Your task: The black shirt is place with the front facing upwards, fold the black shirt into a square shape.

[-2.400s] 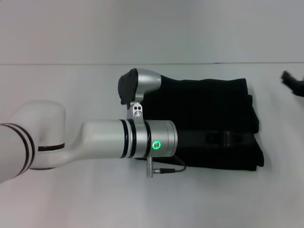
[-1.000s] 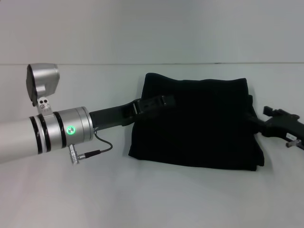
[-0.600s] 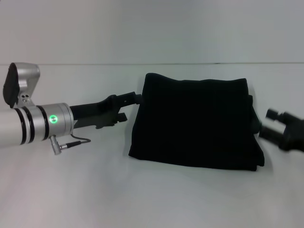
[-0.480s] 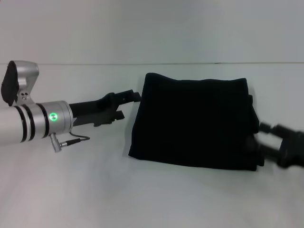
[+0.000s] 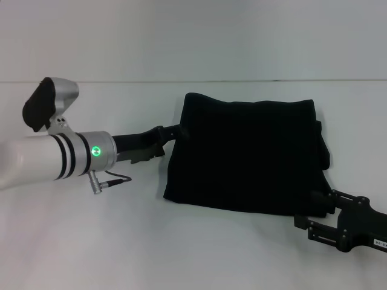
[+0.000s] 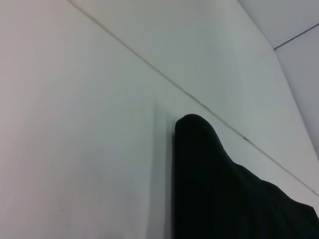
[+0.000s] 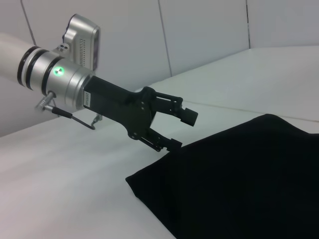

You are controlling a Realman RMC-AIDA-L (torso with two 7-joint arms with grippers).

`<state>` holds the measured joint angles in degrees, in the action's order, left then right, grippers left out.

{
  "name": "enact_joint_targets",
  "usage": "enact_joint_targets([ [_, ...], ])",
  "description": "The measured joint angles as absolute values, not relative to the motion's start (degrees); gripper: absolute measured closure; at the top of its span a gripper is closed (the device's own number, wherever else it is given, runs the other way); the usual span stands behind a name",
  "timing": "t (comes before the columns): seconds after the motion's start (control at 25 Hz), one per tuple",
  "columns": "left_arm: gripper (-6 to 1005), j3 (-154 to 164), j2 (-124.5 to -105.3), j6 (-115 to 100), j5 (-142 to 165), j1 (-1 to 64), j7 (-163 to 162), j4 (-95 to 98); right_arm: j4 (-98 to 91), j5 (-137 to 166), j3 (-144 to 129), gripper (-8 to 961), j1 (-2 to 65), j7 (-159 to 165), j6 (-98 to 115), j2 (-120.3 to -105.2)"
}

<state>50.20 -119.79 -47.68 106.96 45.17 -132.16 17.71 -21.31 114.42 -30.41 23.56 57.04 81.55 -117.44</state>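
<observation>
The black shirt (image 5: 248, 154) lies folded into a rough square on the white table (image 5: 91, 241), plain black side up, no letters showing. My left gripper (image 5: 172, 142) is open at the shirt's left edge, its far finger touching the cloth near the far left corner. The right wrist view shows it (image 7: 180, 130) open, one fingertip (image 7: 172, 145) at the shirt (image 7: 249, 179) edge. My right gripper (image 5: 311, 210) is open and empty at the shirt's near right corner, holding nothing. The left wrist view shows only a corner of the shirt (image 6: 219, 194).
A seam in the table top runs just behind the shirt. The left arm's white forearm (image 5: 36, 166) reaches in from the left. Bare table lies in front of the shirt and to its left.
The left arm pulled back from over the shirt to its left edge, then edged back toward it. The right gripper came in from the right and dropped to the near right corner.
</observation>
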Motion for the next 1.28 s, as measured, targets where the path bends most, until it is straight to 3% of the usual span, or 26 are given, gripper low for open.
enact_joint_targets([
  [0.64,83,54.54,-123.40,-45.12,106.37,46.10,-126.94,18.86,-21.27,114.52,-30.41,208,23.55,57.48,82.89,-117.50],
  [1.08,495,54.51,-123.16,-45.29,106.33,46.45,-126.83,18.82,-21.27,114.52,-30.15,208,23.55,57.47,83.47,-117.43],
  [1.28,602,54.30,-123.15,-45.11,106.30,46.09,-126.91,18.84,-21.26,114.52,-30.02,208,23.80,57.45,83.50,-117.45],
])
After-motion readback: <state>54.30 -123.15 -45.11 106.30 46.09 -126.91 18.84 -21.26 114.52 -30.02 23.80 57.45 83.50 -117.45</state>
